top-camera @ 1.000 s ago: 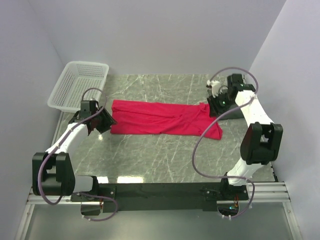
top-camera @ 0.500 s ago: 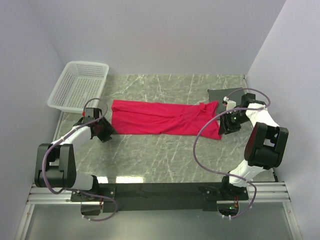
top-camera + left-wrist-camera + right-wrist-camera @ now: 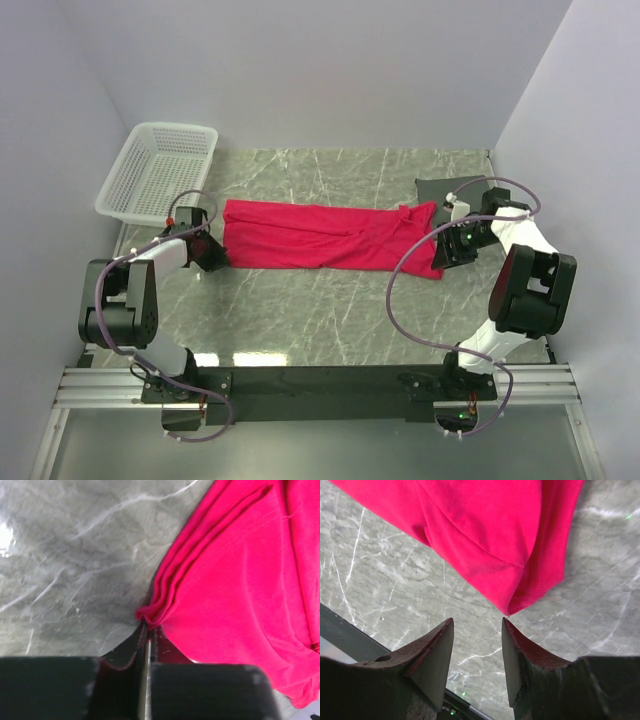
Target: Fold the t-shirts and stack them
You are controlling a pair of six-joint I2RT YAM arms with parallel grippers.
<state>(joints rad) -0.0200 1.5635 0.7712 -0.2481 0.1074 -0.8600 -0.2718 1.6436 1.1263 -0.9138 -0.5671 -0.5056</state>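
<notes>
A white mesh basket [image 3: 160, 170] sits at the far left corner of the grey marbled table [image 3: 330, 310]. A dark flat patch [image 3: 432, 188] lies near the table's far right corner.

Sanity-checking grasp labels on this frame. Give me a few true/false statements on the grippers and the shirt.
1. The left gripper is shut on a corner of the t-shirt. True.
2. The right gripper is shut on the t-shirt. False: its jaws are open, with a shirt corner just ahead of the tips.
3. The t-shirt lies in the basket. False: it lies on the table, outside the basket.
4. The t-shirt is folded into a long strip running between the two grippers. True.
</notes>
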